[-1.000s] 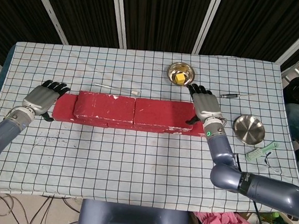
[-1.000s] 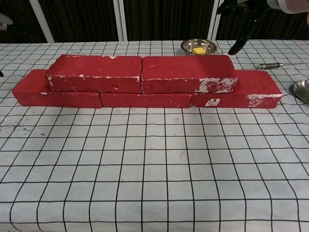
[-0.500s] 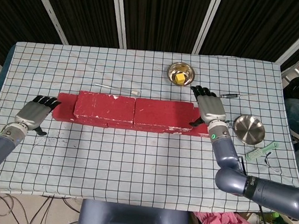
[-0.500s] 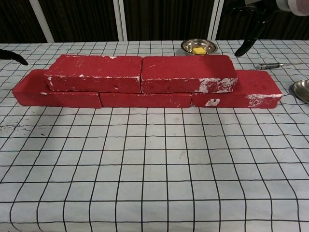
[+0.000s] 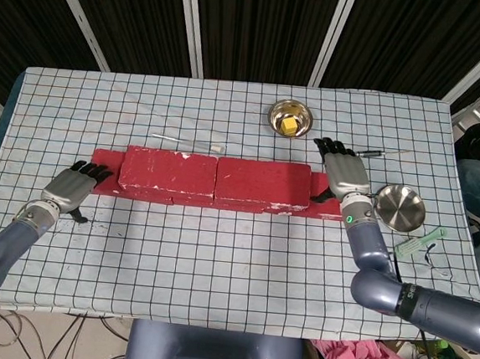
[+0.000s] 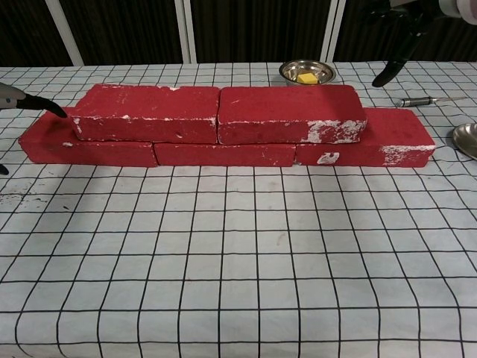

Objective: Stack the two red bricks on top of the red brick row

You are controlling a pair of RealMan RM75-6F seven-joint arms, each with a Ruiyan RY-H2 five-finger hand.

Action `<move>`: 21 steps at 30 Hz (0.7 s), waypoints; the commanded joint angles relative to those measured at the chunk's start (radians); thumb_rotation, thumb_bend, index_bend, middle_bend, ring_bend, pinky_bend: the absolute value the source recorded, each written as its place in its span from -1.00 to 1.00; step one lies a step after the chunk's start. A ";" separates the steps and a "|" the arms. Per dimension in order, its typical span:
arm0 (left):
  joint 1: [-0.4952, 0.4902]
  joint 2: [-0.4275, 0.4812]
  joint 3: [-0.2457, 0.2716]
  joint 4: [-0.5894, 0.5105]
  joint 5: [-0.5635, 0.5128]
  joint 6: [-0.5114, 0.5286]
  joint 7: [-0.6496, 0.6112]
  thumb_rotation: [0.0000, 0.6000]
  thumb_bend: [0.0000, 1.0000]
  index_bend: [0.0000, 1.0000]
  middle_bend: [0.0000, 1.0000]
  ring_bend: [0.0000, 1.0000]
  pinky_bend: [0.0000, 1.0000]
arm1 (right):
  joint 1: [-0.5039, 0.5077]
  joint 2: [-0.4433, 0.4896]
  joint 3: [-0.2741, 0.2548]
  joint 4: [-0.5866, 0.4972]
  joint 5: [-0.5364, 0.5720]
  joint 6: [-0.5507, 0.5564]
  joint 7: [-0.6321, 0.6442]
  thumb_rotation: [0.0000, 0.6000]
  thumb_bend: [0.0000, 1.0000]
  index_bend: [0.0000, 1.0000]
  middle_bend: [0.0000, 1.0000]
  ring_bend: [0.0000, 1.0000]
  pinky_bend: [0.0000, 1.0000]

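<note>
Two bricks [image 6: 220, 112] sit end to end on the row [image 6: 223, 153], centre frame, joints staggered for bonding. I hold left robot hand [image 5: 73, 187] and right robot hand [image 5: 344, 177] beside the row's ends, fingers apart, empty.

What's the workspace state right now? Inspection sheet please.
Surface: table under a checked cloth, flat.
Job's things: two upper red bricks lie end to end on the bottom red brick row; stack looks done.
Clutter: small steel bowl holding a yellow piece, empty steel bowl, pen-like tool, clear tube, green comb-like item.
Hands: left robot hand at the row's left end, holding nothing; right robot hand at the right end, holding nothing.
Cables: bundle on the floor.
Surroundings: dark panelled wall.
</note>
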 commanded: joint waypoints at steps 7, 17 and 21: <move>-0.001 0.009 -0.006 -0.028 0.005 0.000 0.021 1.00 -0.93 -0.86 -0.94 -1.00 -0.94 | -0.010 0.001 0.005 0.000 -0.008 -0.003 0.007 1.00 -1.00 -1.00 -0.98 -1.00 -0.73; 0.000 0.022 -0.008 -0.057 -0.012 0.002 0.047 1.00 -0.93 -0.86 -0.94 -1.00 -0.94 | -0.020 0.009 0.010 -0.006 -0.013 -0.002 0.011 1.00 -1.00 -1.00 -0.98 -1.00 -0.73; -0.001 0.022 -0.010 -0.064 -0.013 0.003 0.054 1.00 -0.93 -0.86 -0.94 -1.00 -0.94 | -0.024 0.013 0.011 -0.010 -0.014 -0.001 0.012 1.00 -1.00 -1.00 -0.98 -1.00 -0.73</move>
